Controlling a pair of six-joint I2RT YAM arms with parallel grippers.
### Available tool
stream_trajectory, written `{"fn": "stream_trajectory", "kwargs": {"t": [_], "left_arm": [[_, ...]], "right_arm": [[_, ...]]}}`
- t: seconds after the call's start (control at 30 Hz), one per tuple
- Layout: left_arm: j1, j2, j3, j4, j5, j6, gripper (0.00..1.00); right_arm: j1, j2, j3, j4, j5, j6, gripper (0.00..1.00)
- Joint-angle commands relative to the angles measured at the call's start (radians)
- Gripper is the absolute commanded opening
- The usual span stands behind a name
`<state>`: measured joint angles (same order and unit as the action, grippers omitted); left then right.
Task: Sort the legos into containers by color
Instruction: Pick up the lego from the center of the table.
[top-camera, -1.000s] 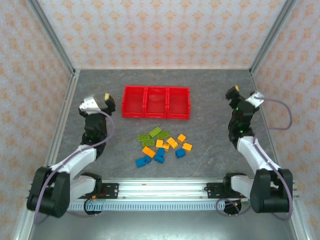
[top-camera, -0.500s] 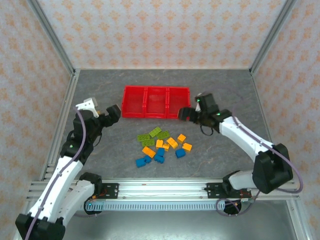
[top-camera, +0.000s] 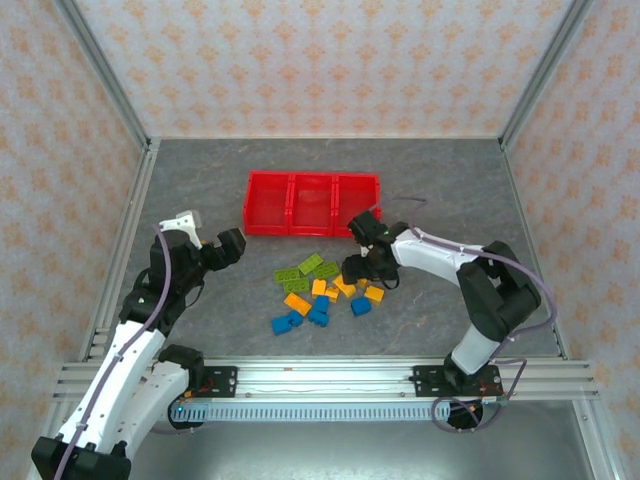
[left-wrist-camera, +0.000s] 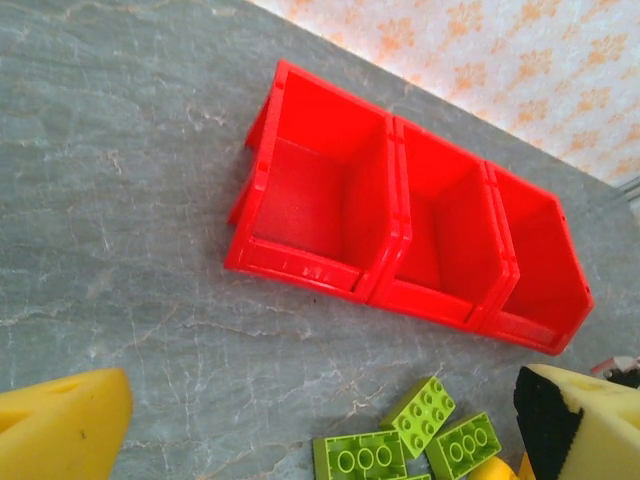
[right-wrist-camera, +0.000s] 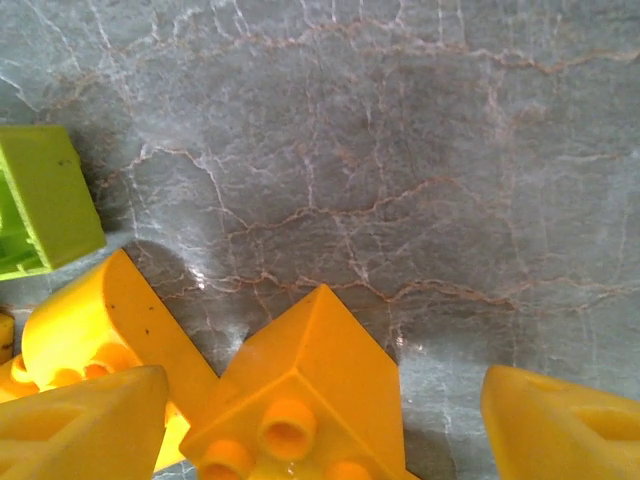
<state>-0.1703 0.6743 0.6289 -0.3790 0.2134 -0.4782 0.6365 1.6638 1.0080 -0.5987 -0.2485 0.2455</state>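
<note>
Right wrist: my right gripper spread around an orange lego, seemingly not touching; left gripper wide apart, red containers at twelve o'clock.

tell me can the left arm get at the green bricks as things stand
Likely yes: the open left claw hangs just left of the green bricks, with bare table between. The right claw is over the orange bricks, farther right.

I saw lime green, blue and orange-yellow studded plastic bricks, a bright red three-bin plastic tray, and a veined grey tabletop.
</note>
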Motion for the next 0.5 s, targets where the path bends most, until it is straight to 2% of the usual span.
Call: {"fn": "stream_trajectory", "kwargs": {"t": [0.0,0.13,0.27,0.47], "left_arm": [[-0.010,-0.003,-0.010,0.005,0.043,0.022,0.99],[-0.009,0.007,-0.012,0.011,0.054,0.026,0.99],[-0.009,0.014,-0.012,0.011,0.060,0.026,0.99],[-0.010,0.011,-0.014,0.014,0.061,0.026,0.99]], "right_arm": [[0.009,0.017,0.027,-0.028,0.046,-0.007,0.78],[0.009,0.031,0.020,-0.017,0.059,-0.001,0.72],[0.009,0.042,0.014,-0.019,0.077,0.003,0.57],[0.009,0.028,-0.008,-0.017,0.103,0.008,0.41]]}}
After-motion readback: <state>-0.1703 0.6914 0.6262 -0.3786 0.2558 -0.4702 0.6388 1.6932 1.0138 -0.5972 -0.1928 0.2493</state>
